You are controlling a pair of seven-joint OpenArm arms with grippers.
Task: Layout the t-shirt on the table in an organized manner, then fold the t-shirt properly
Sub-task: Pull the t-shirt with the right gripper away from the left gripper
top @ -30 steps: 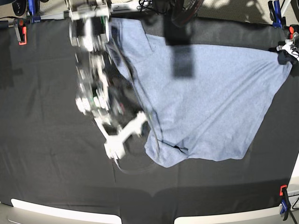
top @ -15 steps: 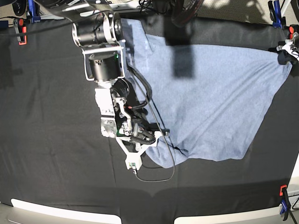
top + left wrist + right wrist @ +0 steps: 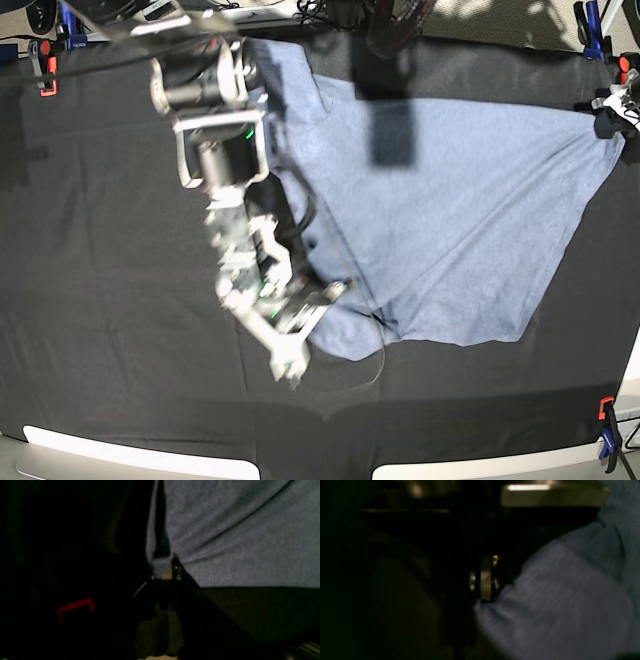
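Your right gripper [image 3: 297,345], apart a second ago, now clamps the shirt [image 3: 450,220] hem at 7 o'clock. Your left gripper [image 3: 612,108] stays clamped on the 2 o'clock corner, so spreading can proceed.

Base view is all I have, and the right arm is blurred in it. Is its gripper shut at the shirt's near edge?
Observer: In the right wrist view the right gripper is shut, with the t-shirt bunched right up against its tips. It is too blurred to say whether fabric is pinched.
Operator: And the left one? It's tiny in my corner.
Observer: The left wrist view shows the left gripper shut on a small fold of the shirt's edge.
Operator: Is the cloth slack there?
Observer: Creases fan out from that pinch across the fabric, and the black table shows just beyond the shirt's edge.
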